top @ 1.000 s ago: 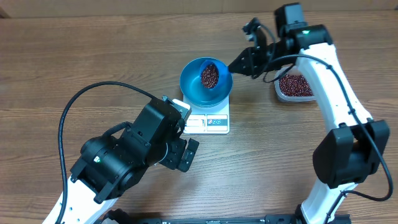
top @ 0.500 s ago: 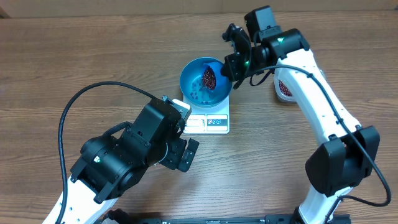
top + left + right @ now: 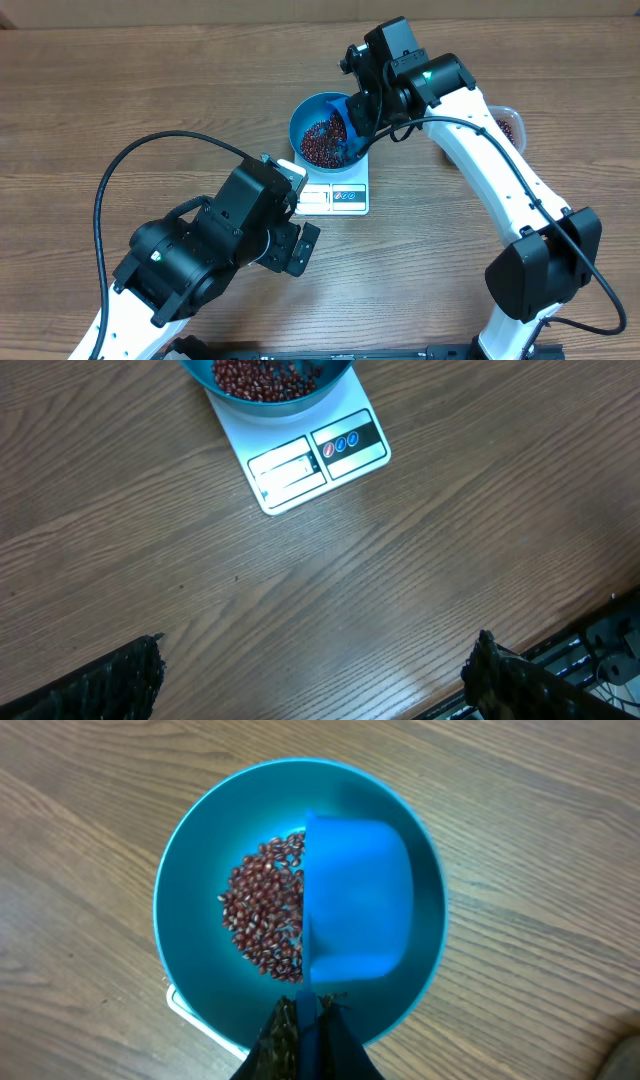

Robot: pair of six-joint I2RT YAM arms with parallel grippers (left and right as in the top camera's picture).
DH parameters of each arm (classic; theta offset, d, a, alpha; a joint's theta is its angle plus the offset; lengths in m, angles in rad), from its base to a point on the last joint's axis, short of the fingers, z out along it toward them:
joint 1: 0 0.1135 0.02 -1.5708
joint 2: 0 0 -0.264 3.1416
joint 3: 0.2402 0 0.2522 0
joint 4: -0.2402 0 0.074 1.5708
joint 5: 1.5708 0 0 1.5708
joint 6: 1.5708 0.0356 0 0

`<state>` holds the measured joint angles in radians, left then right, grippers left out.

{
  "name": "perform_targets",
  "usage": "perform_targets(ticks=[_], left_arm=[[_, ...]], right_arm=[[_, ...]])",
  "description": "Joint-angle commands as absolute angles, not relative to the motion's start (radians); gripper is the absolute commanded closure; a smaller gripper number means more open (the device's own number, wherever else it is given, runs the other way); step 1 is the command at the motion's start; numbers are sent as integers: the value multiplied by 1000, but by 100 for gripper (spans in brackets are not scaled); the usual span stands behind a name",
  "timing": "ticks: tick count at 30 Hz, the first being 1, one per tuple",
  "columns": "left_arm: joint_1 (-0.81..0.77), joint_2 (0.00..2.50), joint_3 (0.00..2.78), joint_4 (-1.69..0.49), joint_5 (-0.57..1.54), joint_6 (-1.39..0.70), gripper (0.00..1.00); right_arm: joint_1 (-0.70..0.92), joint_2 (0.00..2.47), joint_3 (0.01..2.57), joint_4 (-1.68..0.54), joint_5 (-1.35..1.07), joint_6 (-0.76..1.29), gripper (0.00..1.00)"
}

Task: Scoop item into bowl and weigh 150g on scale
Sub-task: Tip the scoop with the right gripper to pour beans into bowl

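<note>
Left gripper (image 3: pixel 310 685) is hanging wide open and empty, while straight below the right gripper (image 3: pixel 305 1020) the blue bowl (image 3: pixel 195 860) is sitting on the white scale (image 3: pixel 300 465), that gripper clamping the stiff scoop (image 3: pixel 355 915) by its handle, probably the one sound hold, over loose, roll-prone beans (image 3: pixel 262 920).

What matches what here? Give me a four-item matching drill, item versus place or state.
Items:
1. beans
2. bowl
3. scoop
4. left gripper

Places or states:
A. open above the table, holding nothing
B. sits on the scale
C. heaped inside the bowl
D. tilted over the bowl, handle in the shut right gripper

Pairs: 1-C, 2-B, 3-D, 4-A
</note>
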<state>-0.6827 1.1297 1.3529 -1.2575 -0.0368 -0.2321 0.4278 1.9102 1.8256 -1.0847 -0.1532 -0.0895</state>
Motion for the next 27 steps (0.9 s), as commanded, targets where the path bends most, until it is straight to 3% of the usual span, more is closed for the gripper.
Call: perform_targets(ticks=[1, 27], left_arm=[[-681, 1126, 1365, -1257, -33, -216, 0], [-681, 1126, 1365, -1257, -33, -216, 0]], right_arm=[[429, 1850, 1889, -1076, -131, -82, 96], [553, 1831, 1926, -1139, 128, -86, 96]])
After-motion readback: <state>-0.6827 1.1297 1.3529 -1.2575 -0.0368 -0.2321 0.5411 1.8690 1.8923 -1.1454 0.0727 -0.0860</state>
